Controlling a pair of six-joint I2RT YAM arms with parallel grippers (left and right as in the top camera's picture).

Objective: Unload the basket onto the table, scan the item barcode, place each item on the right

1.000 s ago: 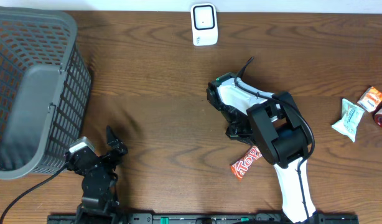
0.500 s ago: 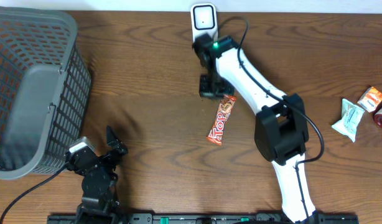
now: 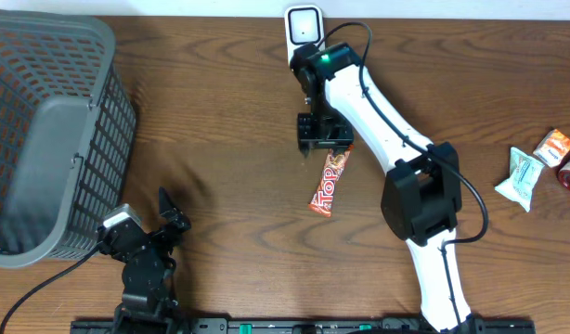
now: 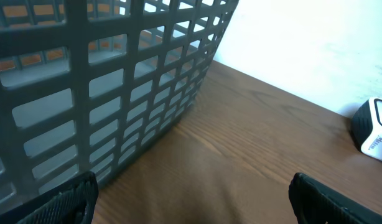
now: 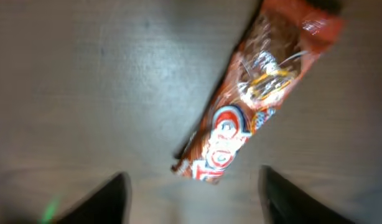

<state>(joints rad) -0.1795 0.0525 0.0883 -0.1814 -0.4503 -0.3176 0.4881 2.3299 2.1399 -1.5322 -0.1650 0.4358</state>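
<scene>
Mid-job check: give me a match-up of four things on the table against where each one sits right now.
Things:
1. orange-red candy bar
2. white barcode scanner
3. grey plastic mesh basket
4. pale green packet

Places:
A. far edge of the table, middle
B. left end
C. flat on the wood, under the open right gripper
D. right end

Pairs: 1-C, 2-A, 3-B, 4-D
</scene>
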